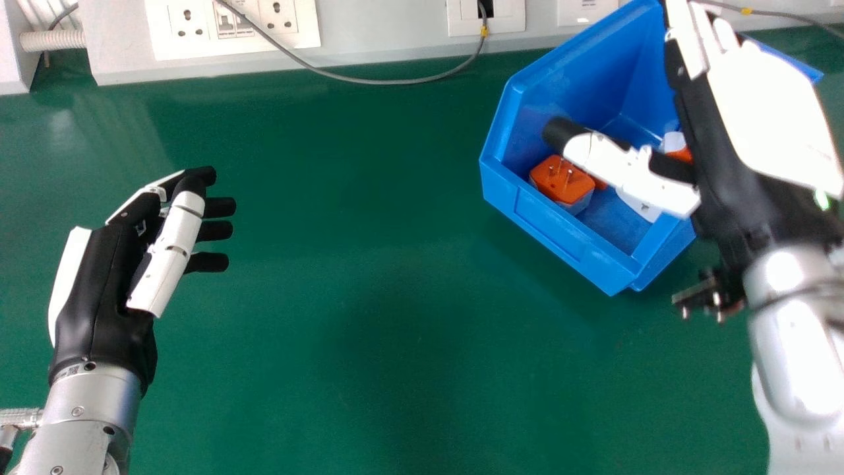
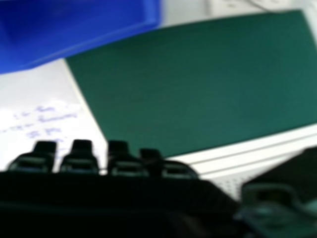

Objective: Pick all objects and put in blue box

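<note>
At the head view's left, the left hand [image 1: 99, 284] is closed above the surface [image 1: 369, 316], well apart from the box [image 1: 547, 221], its forearm cut off by the bottom edge. The box stands towards the upper right, its far rim partly cut off by the top edge. Inside it, near the front wall, lies the orange and white adaptor [image 1: 560, 181], pins up, just beside the thumb [image 1: 610, 161] of the right hand [image 1: 745, 125]; whether they touch cannot be told. A white piece [image 1: 638, 206] lies partly hidden beneath that thumb, and another orange and white piece [image 1: 674, 142] is mostly covered by the hand. The right hand is open over the box's right side, fingers straight and cut off at the top edge. Below its wrist, a dark shape [image 1: 715, 290] is too blurred to name.
</note>
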Motion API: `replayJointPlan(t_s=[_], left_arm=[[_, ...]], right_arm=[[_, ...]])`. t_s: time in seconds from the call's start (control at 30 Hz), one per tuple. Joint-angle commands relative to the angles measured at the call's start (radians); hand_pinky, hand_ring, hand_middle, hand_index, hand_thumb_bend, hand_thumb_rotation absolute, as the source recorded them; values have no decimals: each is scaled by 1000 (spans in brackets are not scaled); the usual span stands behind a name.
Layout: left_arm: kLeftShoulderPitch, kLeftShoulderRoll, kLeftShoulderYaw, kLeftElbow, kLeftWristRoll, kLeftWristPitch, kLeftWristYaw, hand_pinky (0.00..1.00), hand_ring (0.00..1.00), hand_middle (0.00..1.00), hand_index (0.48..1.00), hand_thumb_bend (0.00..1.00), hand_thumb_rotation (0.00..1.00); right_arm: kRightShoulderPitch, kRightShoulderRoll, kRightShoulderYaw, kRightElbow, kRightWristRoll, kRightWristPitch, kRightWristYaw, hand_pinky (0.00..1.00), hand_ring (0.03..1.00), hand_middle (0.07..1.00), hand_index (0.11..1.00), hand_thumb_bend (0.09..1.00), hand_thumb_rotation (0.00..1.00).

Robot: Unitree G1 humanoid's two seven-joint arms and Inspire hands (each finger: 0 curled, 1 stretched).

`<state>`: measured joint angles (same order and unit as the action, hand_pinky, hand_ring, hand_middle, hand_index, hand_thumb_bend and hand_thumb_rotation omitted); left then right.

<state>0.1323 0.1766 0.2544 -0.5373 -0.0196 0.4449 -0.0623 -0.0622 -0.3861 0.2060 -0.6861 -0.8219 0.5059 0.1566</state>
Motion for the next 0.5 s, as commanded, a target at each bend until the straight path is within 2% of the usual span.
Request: replayJointPlan(t_s=[0.0, 0.23, 0.33, 0.47], left_arm=[[-6, 13, 5, -1, -2, -32, -3, 618, 713, 714, 771, 324, 729], [-9, 15, 10, 13, -5, -45, -8, 622, 716, 715, 770, 317, 728], [-12, 17, 11, 20, -5, -49, -9, 622, 716, 715, 770, 315, 727], [-10, 24, 14, 29, -3, -62, -15, 623, 717, 716, 770, 315, 726]], right_arm=[[73, 28, -16, -82, 17, -55, -27, 1000, 1000, 1000, 1000, 521, 923], [304, 89, 20, -162, 74, -210, -46, 1000, 1000, 1000, 1000, 495, 930], [374, 91, 29, -154, 107, -290, -55, 1000, 1000, 1000, 1000, 487, 933], [429, 69, 14, -90, 205, -430, -58, 1000, 1000, 1000, 1000, 484, 935]])
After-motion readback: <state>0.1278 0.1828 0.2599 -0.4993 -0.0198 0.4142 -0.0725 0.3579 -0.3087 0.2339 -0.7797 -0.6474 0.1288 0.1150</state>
